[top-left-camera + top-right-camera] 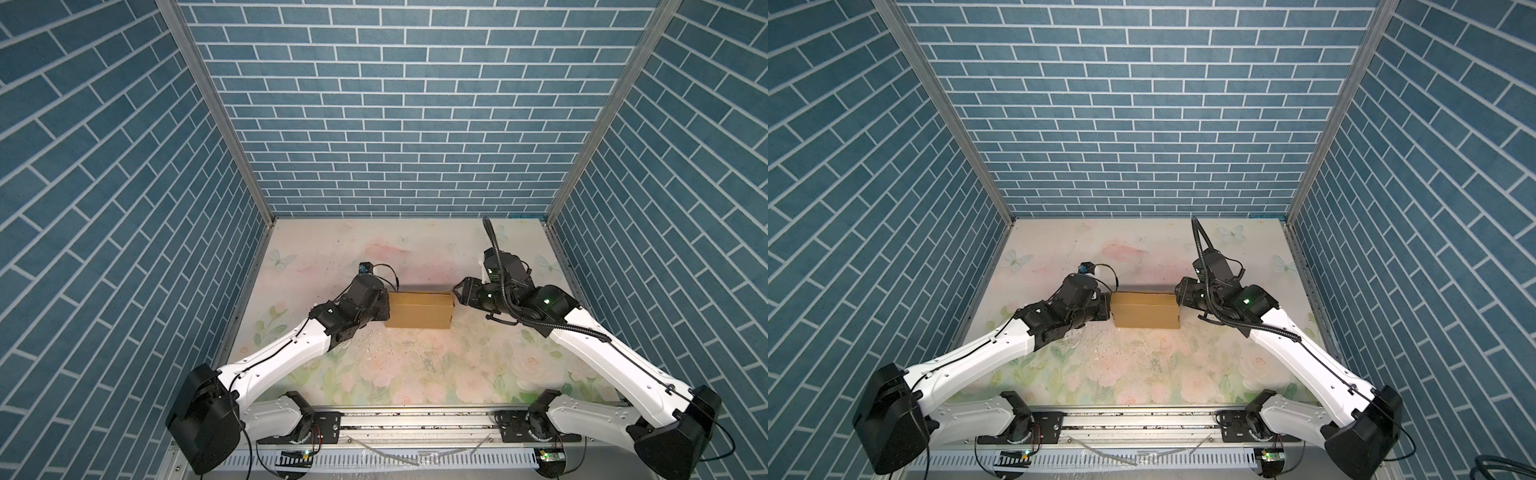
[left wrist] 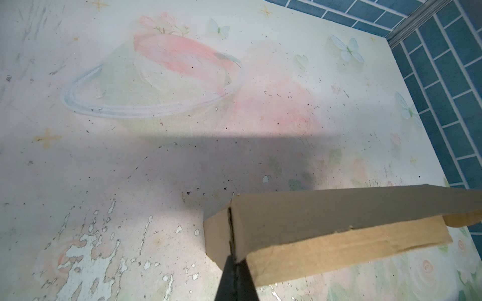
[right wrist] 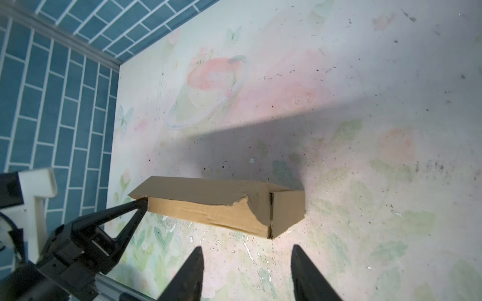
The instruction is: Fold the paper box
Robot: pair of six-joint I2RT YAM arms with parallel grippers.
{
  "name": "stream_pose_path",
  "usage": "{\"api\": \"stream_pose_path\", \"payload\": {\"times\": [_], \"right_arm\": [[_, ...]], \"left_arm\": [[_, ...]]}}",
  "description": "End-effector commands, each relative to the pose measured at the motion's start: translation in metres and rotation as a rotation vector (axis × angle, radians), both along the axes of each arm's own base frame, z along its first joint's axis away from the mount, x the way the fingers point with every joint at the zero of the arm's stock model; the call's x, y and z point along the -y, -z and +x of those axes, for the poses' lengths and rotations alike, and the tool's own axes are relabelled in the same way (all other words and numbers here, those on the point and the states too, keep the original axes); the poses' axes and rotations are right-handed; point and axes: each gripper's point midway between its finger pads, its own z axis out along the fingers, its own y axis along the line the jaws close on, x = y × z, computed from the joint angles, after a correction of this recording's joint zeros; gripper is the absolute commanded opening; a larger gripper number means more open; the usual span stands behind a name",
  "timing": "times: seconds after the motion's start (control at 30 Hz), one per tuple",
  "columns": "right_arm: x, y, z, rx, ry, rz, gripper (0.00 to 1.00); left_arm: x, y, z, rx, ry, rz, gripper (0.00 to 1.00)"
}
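The paper box [image 1: 419, 309] [image 1: 1146, 311] lies in the middle of the table in both top views, a brown cardboard shape folded up into a long low block. In the right wrist view the paper box [image 3: 221, 208] has a top panel with a ragged edge overhanging its side. My left gripper [image 2: 236, 258] is shut, its tips pressed against the seam at the box's [image 2: 339, 221] left end. That left gripper [image 3: 142, 203] also shows in the right wrist view. My right gripper [image 3: 247, 250] is open and empty, a short way off the box's right end.
The table [image 1: 415, 365] has a worn floral cover. Blue brick-patterned walls [image 1: 395, 124] close in the back and both sides. An aluminium rail [image 1: 415, 419] with the arm bases runs along the front edge.
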Motion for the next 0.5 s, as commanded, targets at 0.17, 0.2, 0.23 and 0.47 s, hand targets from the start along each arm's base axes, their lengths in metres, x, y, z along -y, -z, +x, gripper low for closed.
{"api": "stream_pose_path", "payload": {"times": [0.17, 0.2, 0.23, 0.47], "right_arm": [[0.022, 0.021, 0.003, -0.108, 0.338, 0.228, 0.54], [0.023, 0.024, 0.003, -0.125, 0.366, 0.246, 0.54], [0.024, 0.027, 0.003, -0.135, 0.39, 0.261, 0.54], [0.04, 0.022, 0.006, -0.131, 0.542, 0.335, 0.61]], "left_arm": [[-0.005, 0.009, -0.005, 0.005, -0.01, 0.029, 0.0], [-0.004, 0.01, -0.005, 0.005, -0.008, 0.031, 0.0], [-0.005, 0.01, -0.005, 0.006, -0.009, 0.03, 0.0], [-0.004, 0.011, -0.005, 0.008, -0.006, 0.028, 0.0]]}}
